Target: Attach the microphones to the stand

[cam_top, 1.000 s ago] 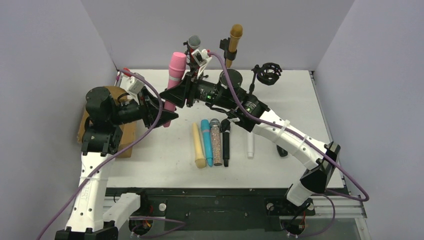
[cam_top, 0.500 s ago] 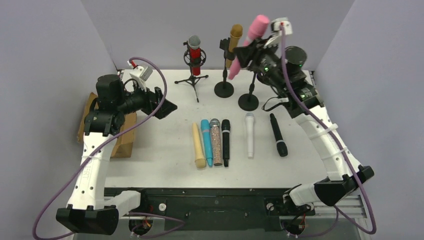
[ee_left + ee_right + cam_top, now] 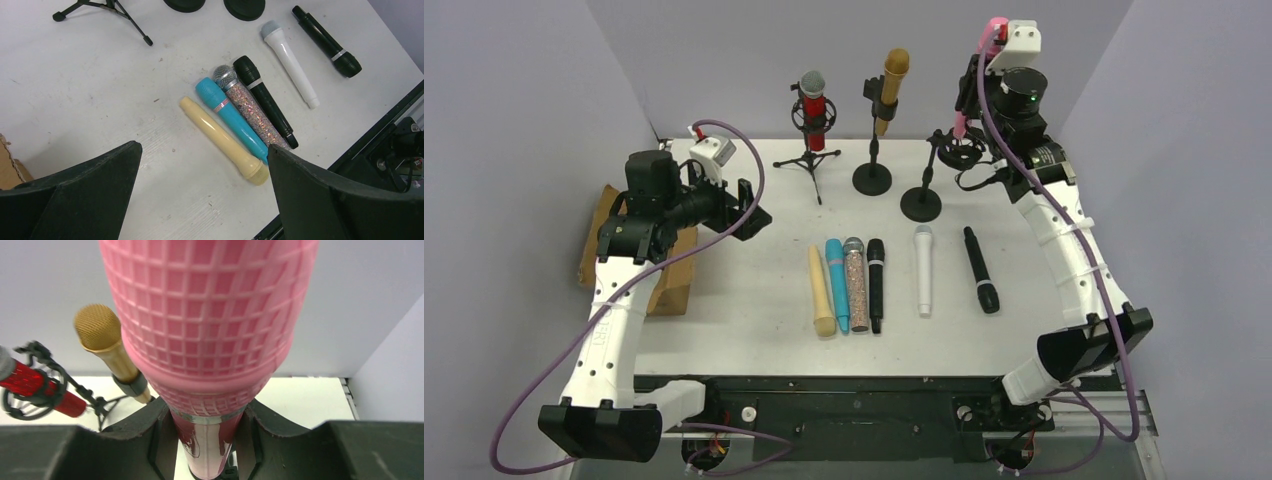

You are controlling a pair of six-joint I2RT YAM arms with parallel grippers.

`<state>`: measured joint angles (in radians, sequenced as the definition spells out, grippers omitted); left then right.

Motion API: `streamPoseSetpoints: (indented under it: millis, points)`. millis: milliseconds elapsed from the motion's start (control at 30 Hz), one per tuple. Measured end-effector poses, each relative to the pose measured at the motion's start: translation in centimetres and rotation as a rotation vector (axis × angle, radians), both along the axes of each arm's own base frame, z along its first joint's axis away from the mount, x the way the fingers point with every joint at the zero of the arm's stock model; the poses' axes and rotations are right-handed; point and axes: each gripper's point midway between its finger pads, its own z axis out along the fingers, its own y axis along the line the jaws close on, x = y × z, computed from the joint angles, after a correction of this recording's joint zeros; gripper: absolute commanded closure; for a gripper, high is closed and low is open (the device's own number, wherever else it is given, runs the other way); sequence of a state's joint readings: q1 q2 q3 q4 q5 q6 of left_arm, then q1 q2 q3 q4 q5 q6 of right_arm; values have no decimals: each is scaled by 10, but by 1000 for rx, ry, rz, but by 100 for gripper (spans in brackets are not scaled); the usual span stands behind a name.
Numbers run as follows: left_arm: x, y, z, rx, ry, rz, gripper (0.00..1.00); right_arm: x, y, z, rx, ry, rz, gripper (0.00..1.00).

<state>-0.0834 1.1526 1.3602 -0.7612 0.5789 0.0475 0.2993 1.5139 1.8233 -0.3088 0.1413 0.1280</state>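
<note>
The right gripper [image 3: 206, 437] clamps the pink microphone [image 3: 207, 340] on its rigid, likely slippery handle. The left gripper [image 3: 202, 150] is open, empty.

Nothing can be read for certain. Faint grey lettering runs along the white link of the left arm [image 3: 602, 335], too small to make out. The pink mic [image 3: 207, 340] bears a dark, illegible printed mark on its handle.
</note>
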Motion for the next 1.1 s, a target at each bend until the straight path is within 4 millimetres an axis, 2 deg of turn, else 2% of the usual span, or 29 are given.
streamPoseSetpoints:
  millis: [200,300,600,1100]
  points:
    - [2,1,-3,16,-5,-10,4,25,-5,-46,-84,111,-36,100]
    - [6,1,-8,25,5,-13,4,32,-6,-56,-109,131,-46,100]
    - [17,1,-24,37,43,-16,4,38,-10,-57,-133,119,-72,100]
    - [18,1,-29,41,45,-16,4,43,-18,-49,-89,81,-82,100]
